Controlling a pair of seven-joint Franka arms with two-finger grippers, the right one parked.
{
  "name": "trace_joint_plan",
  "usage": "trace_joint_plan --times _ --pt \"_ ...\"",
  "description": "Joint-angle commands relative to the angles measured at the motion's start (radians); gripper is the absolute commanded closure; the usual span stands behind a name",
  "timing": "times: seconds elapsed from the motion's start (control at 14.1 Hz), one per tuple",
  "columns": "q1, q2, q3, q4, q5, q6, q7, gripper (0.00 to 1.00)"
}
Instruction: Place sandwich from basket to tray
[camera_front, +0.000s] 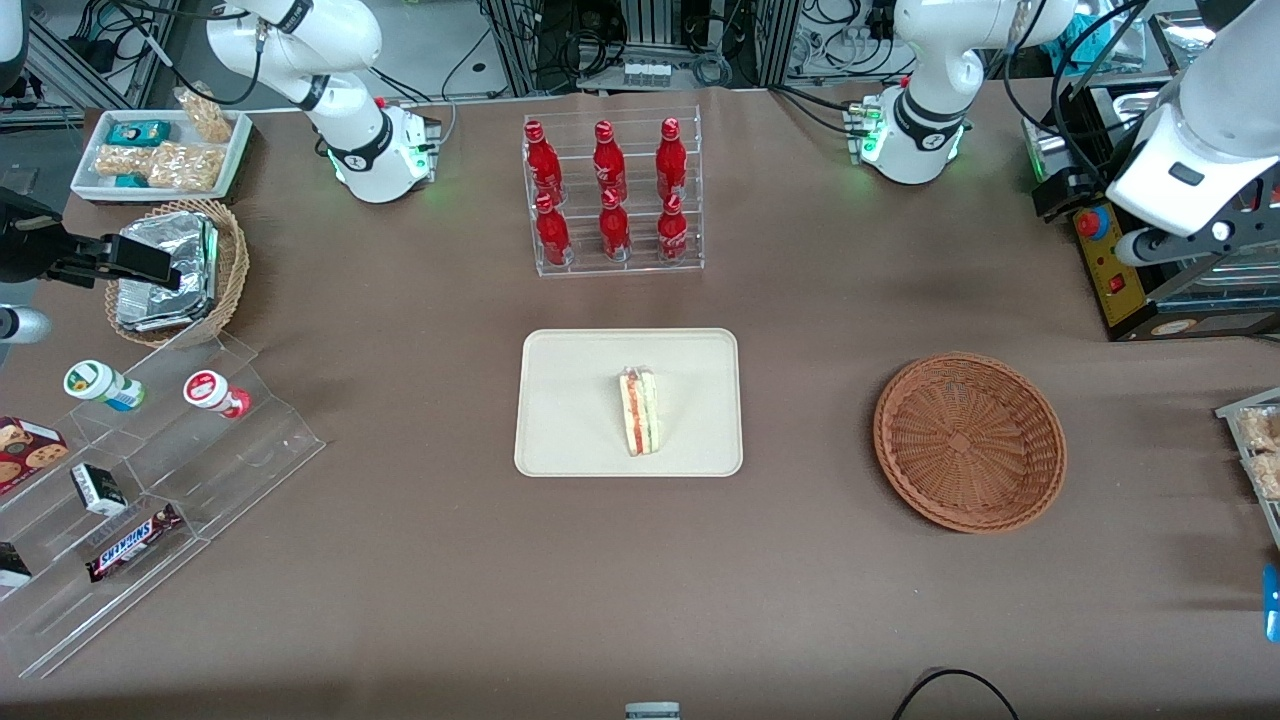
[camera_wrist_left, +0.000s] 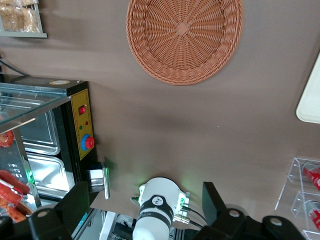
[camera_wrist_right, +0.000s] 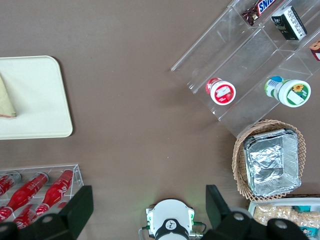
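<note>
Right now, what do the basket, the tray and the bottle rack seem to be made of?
The basket looks like reddish-brown woven wicker; radial weave shows. The tray under the sandwich seems matte cream plastic or moulded fibre; I cannot tell which. The bottle rack looks like clear, glossy acrylic. The gripper is open, high above the table.

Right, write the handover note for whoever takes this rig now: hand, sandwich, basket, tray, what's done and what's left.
Hand: open, holding nothing, raised near the working arm's end of the table.
Sandwich: lying on the tray, near its middle, nothing touching it.
Basket: empty, beside the tray toward the working arm's end.
Done: the sandwich is out of the basket and on the tray, released.
Left: nothing of the placing itself; at most park the arm.
</note>
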Motion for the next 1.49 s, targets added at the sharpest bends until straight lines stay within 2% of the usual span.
trace_joint_plan --times 0.0,0.14,0.28,0.78,0.92,0.99,1.06,1.21,1.28,1.42 --pt "0.013 -0.062 0.026 -0.116 0.002 0.071 0.037 0.0" --pt "0.013 -0.034 0.032 -0.069 -0.042 0.07 0.034 0.0" --pt "0.012 0.013 0.032 0.026 -0.05 0.059 0.028 0.0" --pt "0.036 0.009 0.015 0.021 -0.073 0.034 0.024 0.0" --pt "0.26 0.016 -0.178 0.025 -0.15 0.039 0.031 0.0" --pt "0.319 0.016 -0.237 0.021 -0.156 0.045 0.031 0.0" --pt "0.299 0.016 -0.235 0.018 -0.148 0.048 0.031 0.0" --pt "0.177 0.003 -0.157 -0.016 -0.055 0.068 0.028 0.0" --pt "0.136 -0.004 -0.114 -0.019 -0.057 0.079 0.027 0.0" --pt "0.137 -0.011 -0.106 -0.021 -0.099 0.082 0.028 0.0"
